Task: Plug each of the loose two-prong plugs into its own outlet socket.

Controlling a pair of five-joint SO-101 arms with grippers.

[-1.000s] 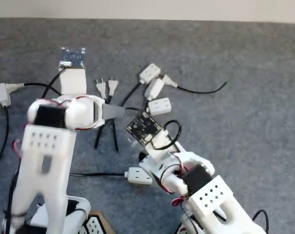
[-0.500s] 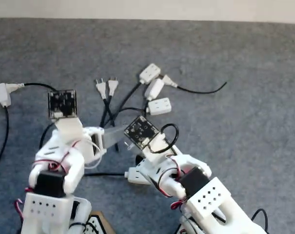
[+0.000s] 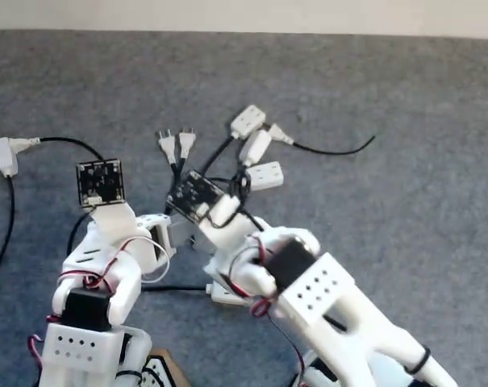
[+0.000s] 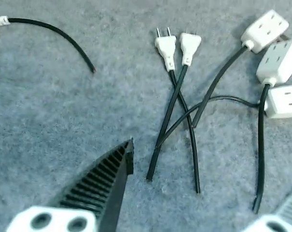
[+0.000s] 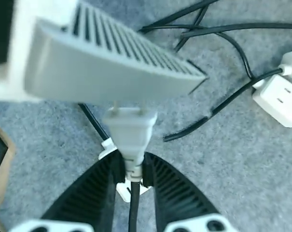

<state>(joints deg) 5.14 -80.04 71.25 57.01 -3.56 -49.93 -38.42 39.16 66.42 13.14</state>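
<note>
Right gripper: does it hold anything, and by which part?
The right gripper holds a white plug by its narrow rear end, where the cord leaves it.

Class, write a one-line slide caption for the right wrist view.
Right gripper shut on a white two-prong plug above grey carpet, an outlet socket lying nearby.

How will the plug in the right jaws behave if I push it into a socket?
Likely to pivot: the right gripper pinches the white plug only at its narrow neck. Its trailing black cord looks thin and floppy, so probably little drag.
</note>
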